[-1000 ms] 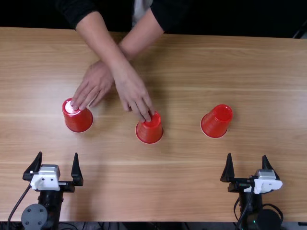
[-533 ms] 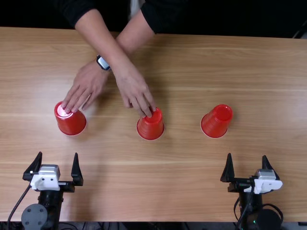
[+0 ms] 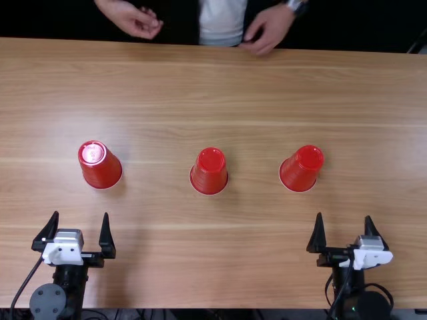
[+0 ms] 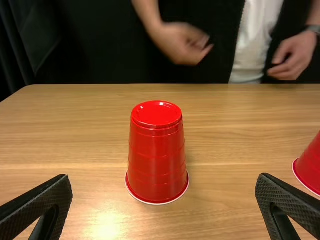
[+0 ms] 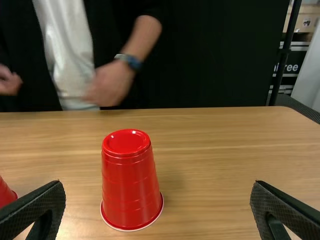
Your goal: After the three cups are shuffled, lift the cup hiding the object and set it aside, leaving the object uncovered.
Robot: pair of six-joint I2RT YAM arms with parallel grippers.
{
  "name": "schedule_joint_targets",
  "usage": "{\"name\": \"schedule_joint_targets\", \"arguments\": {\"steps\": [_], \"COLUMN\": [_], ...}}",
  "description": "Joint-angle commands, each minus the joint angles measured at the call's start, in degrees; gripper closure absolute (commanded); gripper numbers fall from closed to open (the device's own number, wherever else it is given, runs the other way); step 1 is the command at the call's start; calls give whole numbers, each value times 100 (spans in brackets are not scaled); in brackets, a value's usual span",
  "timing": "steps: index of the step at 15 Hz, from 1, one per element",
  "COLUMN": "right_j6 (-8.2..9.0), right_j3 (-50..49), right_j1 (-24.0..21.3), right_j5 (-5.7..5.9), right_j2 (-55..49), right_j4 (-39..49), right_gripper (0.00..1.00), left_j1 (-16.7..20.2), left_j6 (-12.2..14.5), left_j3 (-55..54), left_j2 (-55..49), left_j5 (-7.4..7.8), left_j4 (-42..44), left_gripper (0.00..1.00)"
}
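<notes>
Across the table [image 3: 213,93], one row of three upturned red cups, well apart: left cup [image 3: 100,165], middle cup [image 3: 209,171], right cup [image 3: 301,169]. Between neighbours, wide strips of bare wood, open from above and from the near side. Near the front edge, short of the row: left gripper [image 3: 79,217] and right gripper [image 3: 343,218], fingers spread. At the far edge, well behind the cups: a person's one hand [image 3: 137,19] and other hand [image 3: 267,30].

Object hidden under left cup [image 3: 100,167], middle cup [image 3: 209,172] or right cup [image 3: 301,169], which one unclear, person's hands [image 3: 135,19] cropped at top view's edge, blurred in wrist views
</notes>
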Motion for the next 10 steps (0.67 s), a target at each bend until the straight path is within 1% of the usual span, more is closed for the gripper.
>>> {"name": "schedule_joint_targets", "arguments": {"steps": [1,3,4,5,6,8,9,10], "right_j6": [-34,-55,-55,-44,-44,-55,-55,-118], "right_j3": [-46,103,349,507,727,1228,1536,1940], "right_j1": [-55,-99,-99,-99,-99,-90,-99,-90], "right_j5": [16,-15,-58,-142,-153,-153,-142,-142], "right_j2": [-73,-73,-73,-73,-73,-64,270,683], "right_j4": [40,51,30,-2,-34,-65,-139,-223], "right_gripper": [0,0,0,0,0,0,0,0], "left_j1": [-58,-50,-50,-50,-41,-50,-41,-32], "left_j6": [5,16,16,16,16,16,16,16], "left_j3": [-178,138,507,824,1202,1905,2327,2819], "left_j2": [-67,-67,-67,-67,65,645,953,1401], "left_j5": [80,91,80,80,91,80,59,-4], "left_j4": [25,-69,-196,-439,-681,-945,-1061,-1314], "left_gripper": [0,0,0,0,0,0,0,0]}}
